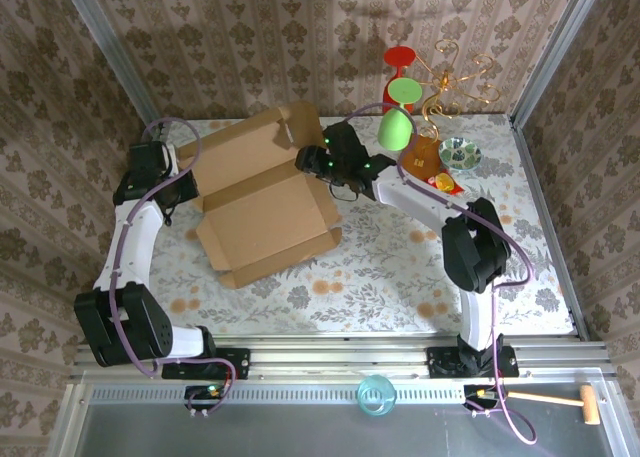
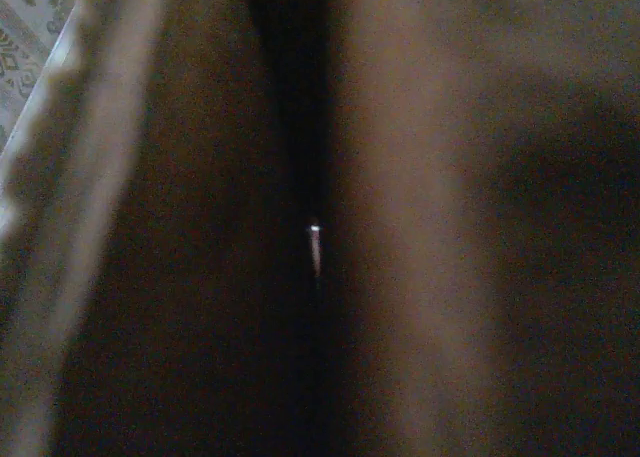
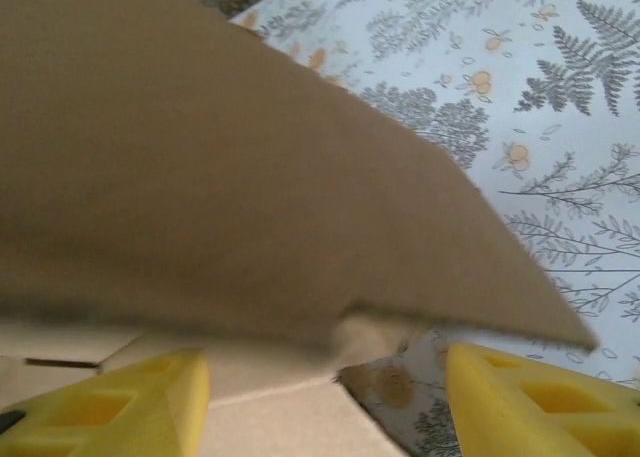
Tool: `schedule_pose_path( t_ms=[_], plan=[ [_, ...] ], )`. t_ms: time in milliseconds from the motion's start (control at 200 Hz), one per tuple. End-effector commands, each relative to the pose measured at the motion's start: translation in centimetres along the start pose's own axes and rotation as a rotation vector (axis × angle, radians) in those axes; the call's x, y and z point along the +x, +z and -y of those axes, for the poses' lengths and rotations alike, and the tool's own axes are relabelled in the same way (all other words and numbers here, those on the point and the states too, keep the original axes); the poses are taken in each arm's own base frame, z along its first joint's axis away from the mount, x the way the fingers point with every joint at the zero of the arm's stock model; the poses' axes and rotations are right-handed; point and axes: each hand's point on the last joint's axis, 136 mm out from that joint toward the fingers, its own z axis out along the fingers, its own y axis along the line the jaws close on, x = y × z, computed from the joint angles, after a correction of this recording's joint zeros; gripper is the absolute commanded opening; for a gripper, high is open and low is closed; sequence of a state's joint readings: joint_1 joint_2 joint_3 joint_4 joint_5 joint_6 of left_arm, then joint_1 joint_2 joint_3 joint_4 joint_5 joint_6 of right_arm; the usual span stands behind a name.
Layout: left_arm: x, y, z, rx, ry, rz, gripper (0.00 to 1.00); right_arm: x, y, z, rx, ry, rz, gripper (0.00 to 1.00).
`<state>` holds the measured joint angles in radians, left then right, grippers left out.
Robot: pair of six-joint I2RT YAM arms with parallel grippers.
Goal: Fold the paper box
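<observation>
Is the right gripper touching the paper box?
Cannot tell. The right wrist view shows the right gripper open near a flap of the paper box; no contact or gap is plain.

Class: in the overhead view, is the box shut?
No, the box lies open, its inner floor in plain sight.

Robot lab cell: wallpapered panels [image 1: 250, 37], aluminium rail [image 1: 340, 349], floral tablecloth [image 1: 400, 267].

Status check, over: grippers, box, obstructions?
Left gripper shut at the paper box left edge. Right gripper open by its lid, part-raised, not closed. Ornaments stand right-rear, apart.
</observation>
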<state>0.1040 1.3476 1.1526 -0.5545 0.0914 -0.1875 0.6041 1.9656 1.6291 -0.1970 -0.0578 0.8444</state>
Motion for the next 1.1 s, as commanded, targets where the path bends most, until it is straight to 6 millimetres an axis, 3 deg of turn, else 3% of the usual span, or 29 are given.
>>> schedule_pose_path(
  t_ms=[0,380,725,1095],
  plan=[
    [-0.5,-0.5,0.5,0.024,-0.018,-0.002,0.0,-1.7,-0.1,-0.5,0.007,-0.04,0.04,0.65],
    [-0.3,0.0,0.6,0.031,-0.013,-0.017,0.0,-2.3,0.4,-2.3,-0.057,-0.059,0.03,0.56],
    [-0.7,0.4,1.0,0.051,-0.021,-0.016,0.0,-0.6,1.6,-2.9,-0.081,-0.049,-0.03,0.52],
    [-1.0,0.4,1.4,0.068,-0.034,-0.01,0.0,0.9,2.6,-3.0,-0.076,-0.05,-0.061,0.54]
  ],
)
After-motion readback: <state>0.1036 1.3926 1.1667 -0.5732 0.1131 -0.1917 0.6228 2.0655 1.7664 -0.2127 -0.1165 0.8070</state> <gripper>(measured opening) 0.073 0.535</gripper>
